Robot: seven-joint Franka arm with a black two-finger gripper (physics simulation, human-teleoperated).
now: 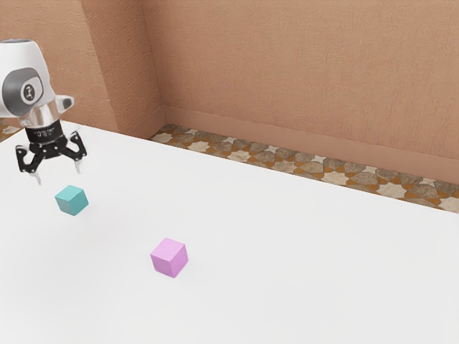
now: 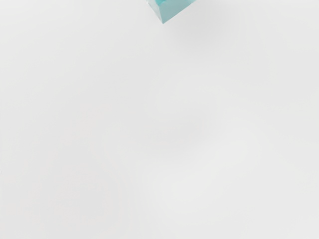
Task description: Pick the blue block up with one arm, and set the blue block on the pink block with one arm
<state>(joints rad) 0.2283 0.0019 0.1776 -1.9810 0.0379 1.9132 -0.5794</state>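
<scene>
Gripper [image 1: 57, 170] fingers spread wide, holding nothing, hanging over the table [image 1: 308, 244]; blue block [image 1: 72, 200] sits flat on the table just below and beside it, untouched; pink block [image 1: 169, 257] stands apart, farther from the table's far edge.

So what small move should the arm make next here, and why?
Probably slide the gripper sideways until it is centred over the blue block, before any descent. It hangs open and empty above the table, offset toward the exterior view's left of the block. The pink block carries nothing yet.
</scene>
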